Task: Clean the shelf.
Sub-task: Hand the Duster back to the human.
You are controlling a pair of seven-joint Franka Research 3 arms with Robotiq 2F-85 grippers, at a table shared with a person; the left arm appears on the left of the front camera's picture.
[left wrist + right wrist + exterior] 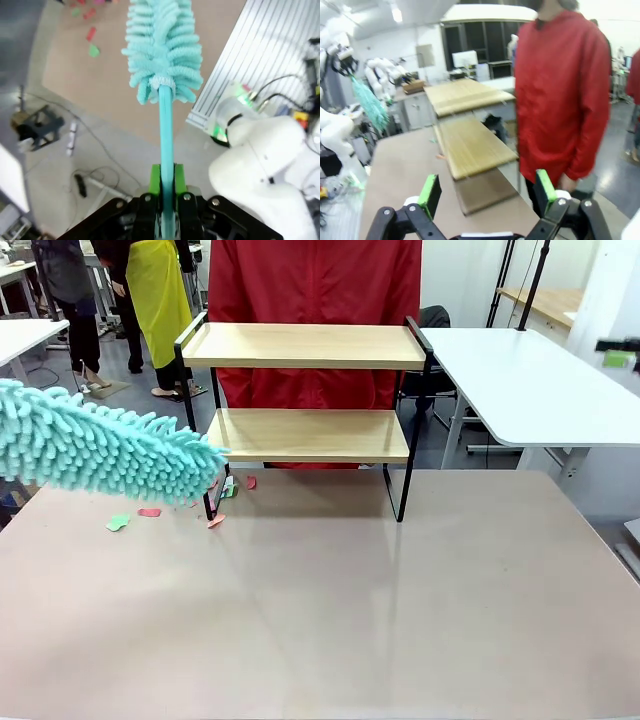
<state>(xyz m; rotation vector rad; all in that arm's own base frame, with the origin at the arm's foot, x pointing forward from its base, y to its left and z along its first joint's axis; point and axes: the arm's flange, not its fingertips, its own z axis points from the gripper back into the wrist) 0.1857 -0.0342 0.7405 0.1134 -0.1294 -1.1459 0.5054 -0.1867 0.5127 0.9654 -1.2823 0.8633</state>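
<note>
Left gripper (165, 200), fingers clamped on a turquoise duster (100, 450), hovers left of the shelf (305, 435); the boards await sweeping. Right gripper (485, 192) gapes, empty.

The left tool (167, 187) is black with green pads and round screws; the right tool (487, 192) looks the same.

The left hand (166, 187) clamps the teal handle of a fluffy turquoise microfibre duster (162, 47) above the brown bench (110, 85).
</note>
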